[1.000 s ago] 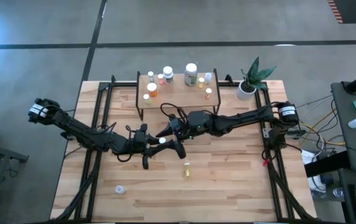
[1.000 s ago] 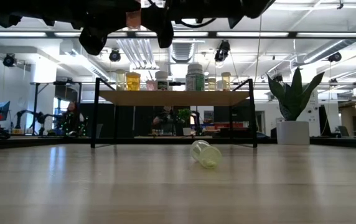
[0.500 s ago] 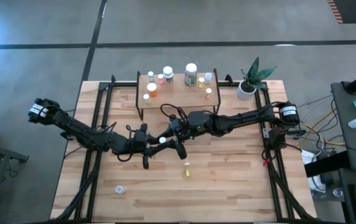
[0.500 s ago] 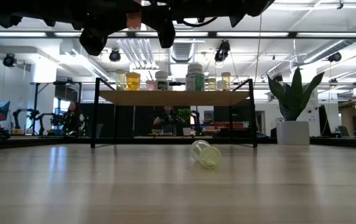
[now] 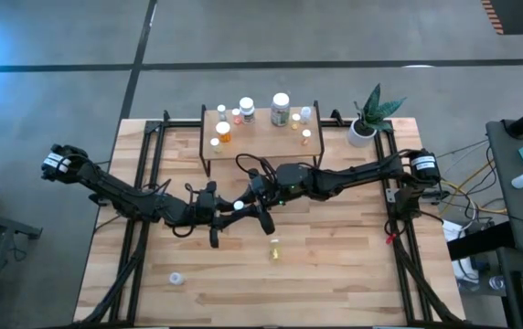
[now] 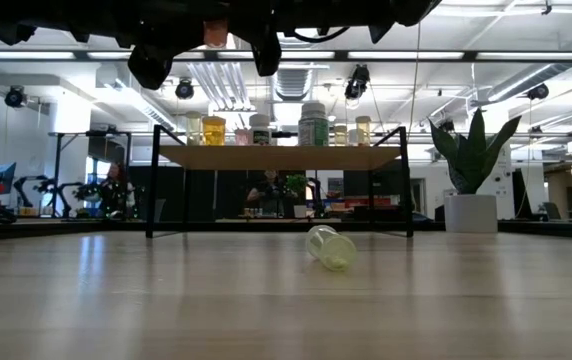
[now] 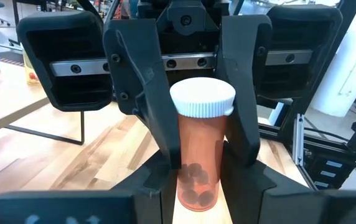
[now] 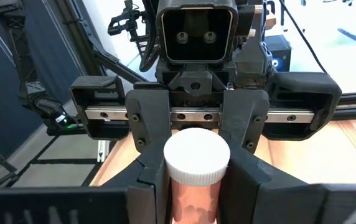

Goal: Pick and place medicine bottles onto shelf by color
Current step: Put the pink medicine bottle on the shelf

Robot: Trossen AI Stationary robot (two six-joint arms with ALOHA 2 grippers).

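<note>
A pink-orange medicine bottle [image 7: 198, 155] with a white cap [image 5: 239, 206] stands upright in the air above the middle of the table. My left gripper [image 5: 226, 212] and my right gripper [image 5: 250, 203] meet at it from opposite sides, and both are shut on it. Only its body [image 6: 215, 33] shows at the top of the low view. The shelf [image 5: 260, 139] stands at the table's far edge and carries several bottles [image 5: 281, 108]. A yellow bottle [image 5: 274, 249] lies on its side on the table, nearer the front. My left gripper pinches the bottle's lower body [image 7: 193, 186] between its two fingers, coming in level from the table's left. The bottle is upright, cap up, and lifted clear of the table. My right gripper has the bottle's upper body, just under the cap [image 7: 218, 134], between its two fingers [image 7: 150, 118]. It comes in level from the table's right, facing the left gripper. In its own wrist view the cap [image 8: 196, 155] hides the contact.
A potted plant [image 5: 364, 128] stands at the far right corner beside the shelf. A small white round thing [image 5: 176, 278] lies near the table's front left. The lying yellow bottle also shows in the low view [image 6: 330, 246], in front of the shelf [image 6: 276, 156].
My right gripper has closed on the bottle. The bottle and my left gripper have stayed in place.
</note>
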